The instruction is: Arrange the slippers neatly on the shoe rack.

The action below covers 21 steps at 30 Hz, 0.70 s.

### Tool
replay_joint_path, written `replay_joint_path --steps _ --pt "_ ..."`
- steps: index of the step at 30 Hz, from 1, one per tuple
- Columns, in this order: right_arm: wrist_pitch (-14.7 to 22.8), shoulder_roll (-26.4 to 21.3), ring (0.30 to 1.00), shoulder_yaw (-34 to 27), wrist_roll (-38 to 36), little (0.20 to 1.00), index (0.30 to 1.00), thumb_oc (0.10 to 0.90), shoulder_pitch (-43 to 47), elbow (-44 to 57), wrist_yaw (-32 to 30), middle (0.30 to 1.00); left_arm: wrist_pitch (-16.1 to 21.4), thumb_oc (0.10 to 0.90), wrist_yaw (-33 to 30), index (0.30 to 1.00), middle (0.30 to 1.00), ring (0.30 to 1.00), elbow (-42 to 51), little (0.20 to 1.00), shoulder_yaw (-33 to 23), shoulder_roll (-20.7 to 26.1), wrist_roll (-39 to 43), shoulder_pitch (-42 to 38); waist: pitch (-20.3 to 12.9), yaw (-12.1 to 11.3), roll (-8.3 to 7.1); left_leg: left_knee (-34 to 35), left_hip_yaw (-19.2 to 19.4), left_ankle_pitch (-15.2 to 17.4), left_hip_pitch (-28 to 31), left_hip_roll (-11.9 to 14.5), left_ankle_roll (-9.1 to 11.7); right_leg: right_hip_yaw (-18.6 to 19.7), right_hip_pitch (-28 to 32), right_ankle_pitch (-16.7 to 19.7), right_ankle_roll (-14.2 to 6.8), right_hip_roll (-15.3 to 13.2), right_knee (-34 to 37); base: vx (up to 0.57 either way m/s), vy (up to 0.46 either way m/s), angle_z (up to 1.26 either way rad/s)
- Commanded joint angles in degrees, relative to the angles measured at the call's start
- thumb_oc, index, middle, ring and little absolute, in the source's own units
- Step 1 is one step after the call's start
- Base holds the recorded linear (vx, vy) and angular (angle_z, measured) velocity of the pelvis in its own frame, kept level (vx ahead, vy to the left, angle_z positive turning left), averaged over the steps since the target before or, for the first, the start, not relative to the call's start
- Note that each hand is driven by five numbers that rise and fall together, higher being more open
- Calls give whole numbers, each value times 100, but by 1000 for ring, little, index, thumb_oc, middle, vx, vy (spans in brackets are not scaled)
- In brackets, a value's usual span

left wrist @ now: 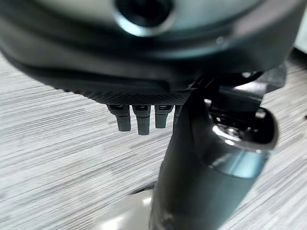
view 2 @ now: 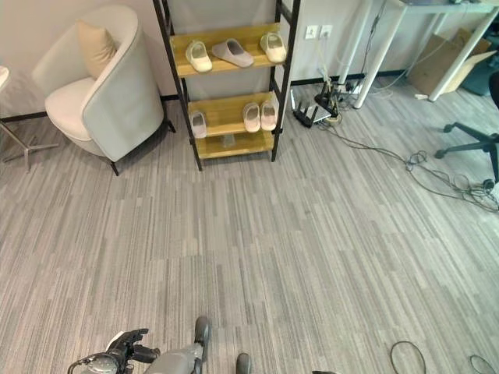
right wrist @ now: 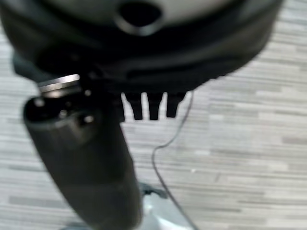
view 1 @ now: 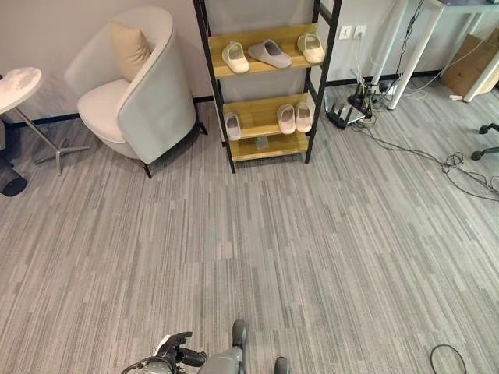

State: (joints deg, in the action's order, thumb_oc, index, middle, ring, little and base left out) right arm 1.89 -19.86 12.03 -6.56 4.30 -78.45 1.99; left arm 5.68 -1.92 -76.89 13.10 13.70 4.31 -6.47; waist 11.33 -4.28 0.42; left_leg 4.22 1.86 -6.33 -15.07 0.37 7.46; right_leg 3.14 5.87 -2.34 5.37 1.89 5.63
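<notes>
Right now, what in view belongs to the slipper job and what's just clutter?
Job: slippers, three on the top shelf, three on the lower shelf; shoe rack.
Clutter: armchair, cushion, round table, floor cables, cardboard box.

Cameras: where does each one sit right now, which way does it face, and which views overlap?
Left eye view: head, looking down at carpet, shoe rack holding slippers, armchair.
Right eye view: same scene as the left eye view, slightly offset.
Left wrist view: over the left hand, facing carpet.
Right wrist view: over the right hand, facing carpet.
Both wrist views share striped carpet.
</notes>
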Motion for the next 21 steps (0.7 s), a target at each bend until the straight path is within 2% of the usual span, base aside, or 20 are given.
replay_joint_path --steps 1,2,4,5,6,7,8,9,10,11,12,14,15,16,17,18,21 --pt "56 -96 900 161 83 900 900 800 -210 158 -99 900 -26 800 -53 900 900 900 0 900 -158 106 -78 108 -305 -114 -295 -719 367 -12 -514 -65 -539 -103 803 -951 -808 -79 -309 521 164 -44" --pt "38 30 900 160 76 900 900 800 -205 172 -111 900 -40 800 -73 900 900 900 -37 900 -277 158 -45 144 -448 -140 -443 -1085 417 -106 -688 -119 -648 -119 792 -969 -874 -195 -591 463 128 -44" --pt "35 64 900 153 67 900 900 800 -178 186 -95 900 -40 800 -61 900 900 900 -38 900 -315 184 -27 129 -471 -160 -509 -1244 417 -30 -659 -135 -689 -145 710 -947 -933 -236 -825 366 98 -25" --pt "40 110 900 153 60 900 900 800 -180 194 -82 900 -29 800 -63 900 900 900 -29 900 -363 211 12 132 -533 -205 -579 -1295 394 97 -582 -169 -749 -133 621 -872 -1040 -277 -1124 426 166 -19" --pt "50 205 900 173 81 900 900 800 -127 283 -45 900 -12 800 -84 900 900 900 44 900 -345 238 58 44 -512 -180 -679 -1378 411 354 -450 -236 -887 -213 159 24 -1529 -449 -2244 517 224 -23" --pt "50 237 900 212 115 900 900 800 -110 338 -52 900 -11 800 -113 900 900 900 140 900 -300 247 56 -32 -434 -103 -631 -1360 386 477 -257 -248 -958 -319 -87 409 -1724 -549 -2789 491 248 -14" --pt "55 258 900 266 140 900 900 800 -55 437 -79 900 11 800 -186 900 900 900 235 900 -233 239 34 -90 -383 -38 -535 -1326 364 551 -85 -224 -1023 -411 -283 856 -1813 -580 -3306 372 204 -7" --pt "70 268 900 280 181 900 900 800 -9 534 -93 900 9 800 -221 900 900 900 315 900 -168 241 20 -149 -333 32 -409 -1241 303 627 175 -189 -1083 -551 -556 1002 -1770 -631 -3797 459 227 19" --pt "90 278 900 292 208 900 900 800 27 621 -119 900 28 800 -254 900 900 900 396 900 -111 256 20 -220 -272 115 -290 -1082 233 699 494 -166 -1127 -763 -867 992 -1673 -734 -4183 322 154 36" --pt "90 276 900 292 208 900 900 800 28 621 -118 900 28 800 -254 900 900 900 396 900 -111 254 20 -221 -278 115 -279 -1077 230 692 487 -155 -1124 -766 -872 1005 -1670 -723 -4172 505 169 52" --pt "137 267 900 301 236 900 900 800 49 740 -168 900 64 800 -304 900 900 900 513 900 -35 259 -29 -293 -171 269 -137 -872 89 851 1003 -195 -1136 -1097 -1314 620 -1495 -834 -4102 516 106 41" --pt "147 262 900 342 286 900 900 800 18 777 -172 900 84 800 -321 900 900 900 615 900 26 255 -89 -335 -137 421 -73 -763 -78 1023 1397 -251 -1088 -1273 -1576 171 -1359 -731 -3463 495 57 42" --pt "147 262 900 343 286 900 900 800 19 777 -172 900 84 800 -321 900 900 900 615 900 26 256 -89 -335 -130 425 -73 -761 -82 1023 1405 -252 -1088 -1277 -1567 169 -1359 -732 -3462 484 -64 56" --pt "135 240 900 367 297 900 900 800 -41 736 -153 900 98 800 -316 900 900 900 639 900 154 246 -211 -399 -86 629 -131 -721 -345 1248 1800 -395 -1039 -1078 -1863 130 -1320 -485 -2549 507 -97 47" --pt "124 224 900 373 289 900 900 800 -72 696 -148 900 115 800 -304 900 900 900 624 900 188 244 -251 -420 -75 710 -173 -658 -474 1347 1991 -438 -1005 -931 -1926 176 -1326 -407 -2036 675 -140 70" --pt "94 235 900 350 279 900 900 800 -115 633 -132 900 131 800 -287 900 900 900 574 900 208 221 -303 -423 -103 799 -224 -584 -580 1459 2155 -484 -966 -784 -2074 287 -1361 -416 -1520 515 -121 74" --pt "14 227 900 263 330 900 900 800 -251 437 -76 900 131 800 -232 900 900 900 311 900 175 118 -386 -297 -183 1039 -103 -544 -856 1783 2713 -357 -812 -759 -2367 706 -1442 -598 -655 625 -164 93"
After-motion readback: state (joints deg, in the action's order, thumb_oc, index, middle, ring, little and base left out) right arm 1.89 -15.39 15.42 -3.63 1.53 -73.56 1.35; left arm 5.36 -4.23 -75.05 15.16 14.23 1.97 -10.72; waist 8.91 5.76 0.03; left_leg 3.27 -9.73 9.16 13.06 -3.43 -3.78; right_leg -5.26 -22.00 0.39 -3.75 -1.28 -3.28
